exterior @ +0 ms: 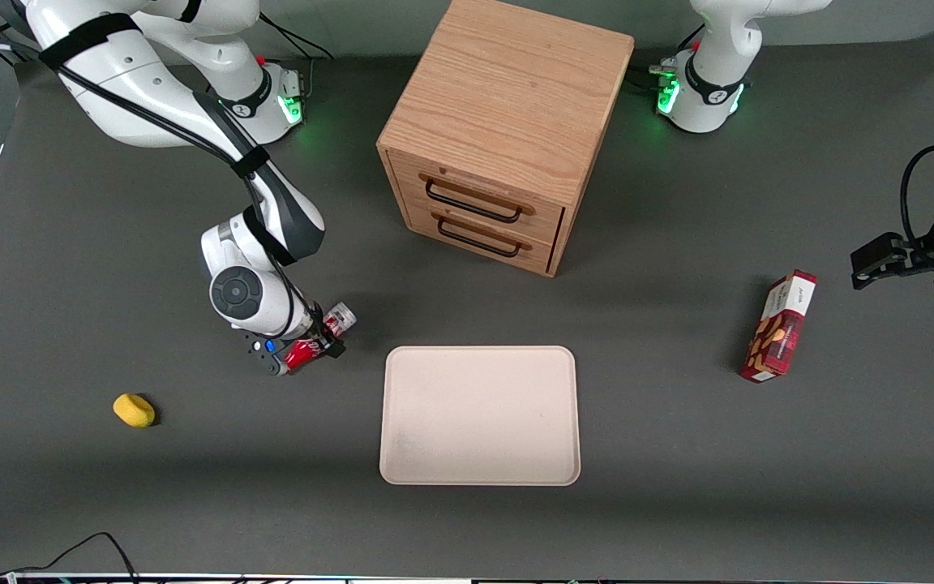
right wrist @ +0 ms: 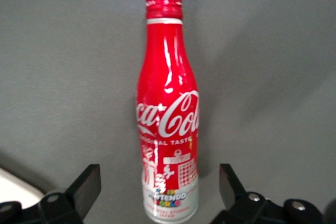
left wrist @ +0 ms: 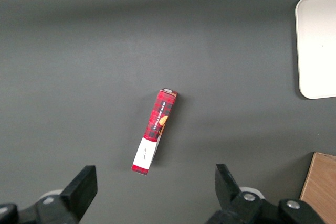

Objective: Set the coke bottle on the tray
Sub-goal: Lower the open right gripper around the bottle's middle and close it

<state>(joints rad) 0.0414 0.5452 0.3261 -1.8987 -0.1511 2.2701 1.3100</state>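
Observation:
The coke bottle (exterior: pixel 302 354) is small, slim and red, with white script and a silver-grey band at its wide end. It lies on the dark table beside the tray (exterior: pixel 479 415), toward the working arm's end. The right wrist view shows the bottle (right wrist: pixel 168 108) lengthwise, its wide end between my fingers. My gripper (exterior: pixel 305 349) is low over the bottle. My gripper (right wrist: pixel 159 178) is open, one finger on each side of the bottle with a gap to it. The cream-beige tray is flat and holds nothing; a corner of the tray (right wrist: pixel 10 183) shows in the wrist view.
A wooden two-drawer cabinet (exterior: pixel 507 130) stands farther from the front camera than the tray. A red snack box (exterior: pixel 779 326) lies toward the parked arm's end and also shows in the left wrist view (left wrist: pixel 155 131). A yellow lump (exterior: pixel 134 410) lies toward the working arm's end.

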